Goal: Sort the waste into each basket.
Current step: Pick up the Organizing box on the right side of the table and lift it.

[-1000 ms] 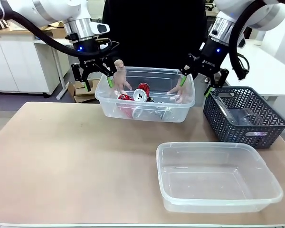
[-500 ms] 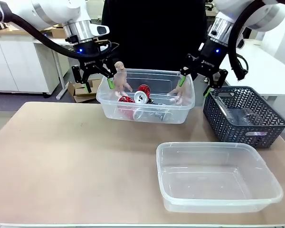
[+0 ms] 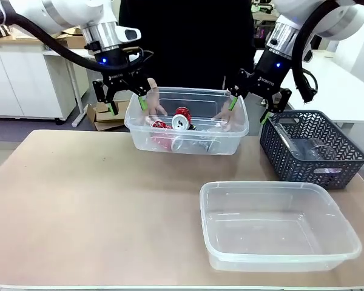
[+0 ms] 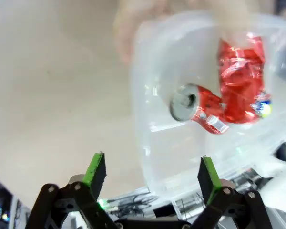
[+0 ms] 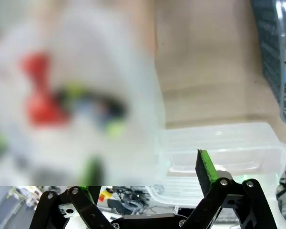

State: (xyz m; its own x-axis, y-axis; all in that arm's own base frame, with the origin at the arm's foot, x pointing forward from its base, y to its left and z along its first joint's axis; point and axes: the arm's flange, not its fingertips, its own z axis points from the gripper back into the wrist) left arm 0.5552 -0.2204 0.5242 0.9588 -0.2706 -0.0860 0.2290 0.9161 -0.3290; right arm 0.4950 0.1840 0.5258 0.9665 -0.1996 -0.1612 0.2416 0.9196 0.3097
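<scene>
My left gripper [image 3: 127, 106] and right gripper [image 3: 249, 110] spread wide at the ends of the full tub [image 3: 230, 143], nothing held
The full tub is at the table's [image 3: 79, 200] far edge with a person's hands [image 3: 154, 99] on it; red cans [image 3: 182, 117] lie inside, shiny thin metal, one crumpled. The empty tub [image 3: 262, 185] sits near me, see-through plastic, rounded corners. To do this well I'd wait for the hands to clear, drop on one can across its round body, squeeze lightly since thin walls slip and crush

Spread-jawed hand [image 4: 151, 162] faces tub [image 4: 142, 95] holding red cans [image 4: 238, 86].
</scene>
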